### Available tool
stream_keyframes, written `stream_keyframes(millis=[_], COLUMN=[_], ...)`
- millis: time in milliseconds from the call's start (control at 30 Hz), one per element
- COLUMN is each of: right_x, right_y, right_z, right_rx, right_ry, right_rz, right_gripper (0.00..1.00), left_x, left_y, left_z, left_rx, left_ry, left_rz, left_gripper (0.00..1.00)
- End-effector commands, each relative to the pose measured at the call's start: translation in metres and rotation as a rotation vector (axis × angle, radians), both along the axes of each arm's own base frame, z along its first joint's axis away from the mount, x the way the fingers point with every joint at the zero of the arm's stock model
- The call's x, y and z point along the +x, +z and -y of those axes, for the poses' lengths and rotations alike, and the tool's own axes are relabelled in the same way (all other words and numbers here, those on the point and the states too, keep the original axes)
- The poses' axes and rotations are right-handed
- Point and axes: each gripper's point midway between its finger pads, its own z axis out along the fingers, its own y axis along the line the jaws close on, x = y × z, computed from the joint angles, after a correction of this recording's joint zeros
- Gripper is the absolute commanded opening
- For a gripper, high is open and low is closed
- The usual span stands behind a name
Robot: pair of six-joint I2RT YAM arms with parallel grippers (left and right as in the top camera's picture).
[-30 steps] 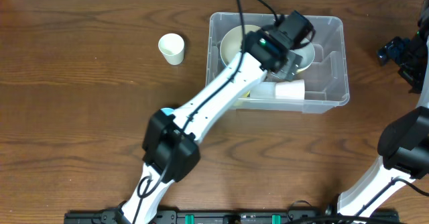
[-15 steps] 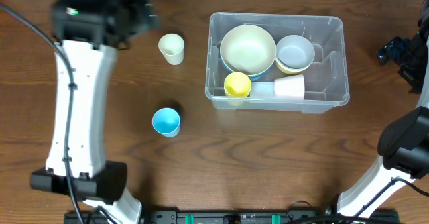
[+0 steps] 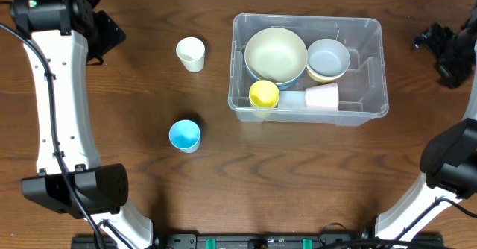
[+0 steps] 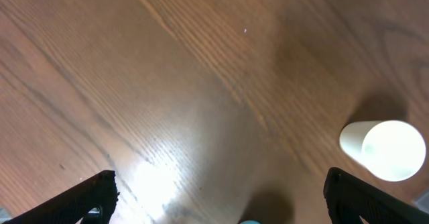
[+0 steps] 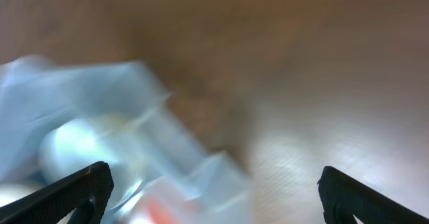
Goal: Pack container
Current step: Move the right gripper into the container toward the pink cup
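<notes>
The clear plastic container (image 3: pixel 373 70) stands at the back centre-right. It holds a large cream bowl (image 3: pixel 276 54), a small grey-blue bowl (image 3: pixel 329 58), a yellow cup (image 3: pixel 264 94) and a white cup on its side (image 3: pixel 322 98). A white cup (image 3: pixel 191 54) and a blue cup (image 3: pixel 184 135) stand on the table left of it. My left gripper (image 3: pixel 104 34) is open and empty at the far back left; its wrist view shows the white cup (image 4: pixel 383 149). My right gripper (image 3: pixel 440 46) is open and empty right of the container, which shows blurred in its wrist view (image 5: pixel 100 137).
The brown wooden table (image 3: pixel 298 174) lies under everything. The left arm's white links (image 3: pixel 63 115) run down the left side. The right arm's base (image 3: pixel 447 167) stands at the front edge, right of centre.
The left arm left the container, swung across to the far back left and moved a little further left. The right gripper shifted slightly left and toward the back.
</notes>
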Motion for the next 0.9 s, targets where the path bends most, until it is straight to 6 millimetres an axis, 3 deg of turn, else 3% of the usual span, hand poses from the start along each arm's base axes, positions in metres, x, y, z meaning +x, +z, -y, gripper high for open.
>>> stream_keyframes(millis=[0, 133, 233, 467, 633, 700, 767, 867], right_x=[0.021, 0.026, 0.028, 0.038, 0.031, 0.032, 0.025, -0.01], right_y=[0.018, 0.016, 0.013, 0.037, 0.043, 0.043, 0.041, 0.03], right_z=[-0.062, -0.1, -0.118, -0.121, -0.146, -0.15, -0.155, -0.16], right_rx=[0.216, 0.16, 0.052, -0.162, -0.187, -0.177, -0.133, -0.085], right_ry=[0.233, 0.376, 0.432, 0.425, 0.618, 0.608, 0.578, 0.595], right_rz=[0.151, 0.137, 0.101, 0.105, 0.111, 0.116, 0.089, -0.055], right_gripper=[0.99, 0.99, 0.99, 0.99, 0.99, 0.99, 0.99, 0.99], left_x=[-0.004, -0.004, -0.004, -0.004, -0.003, -0.002, -0.003, -0.004], left_y=[-0.003, -0.003, -0.003, -0.003, -0.006, -0.008, -0.01, -0.014], left_z=[0.0, 0.0, 0.0, 0.0, 0.0, 0.0, -0.001, -0.001], left_rx=[-0.003, -0.003, -0.002, 0.001, 0.0, 0.0, 0.001, 0.001], left_ry=[0.021, 0.021, 0.018, 0.011, 0.012, 0.011, 0.012, 0.012], left_rz=[-0.011, -0.01, -0.012, -0.014, -0.021, -0.027, -0.034, -0.047], left_gripper=[0.98, 0.98, 0.98, 0.98, 0.98, 0.97, 0.98, 0.98])
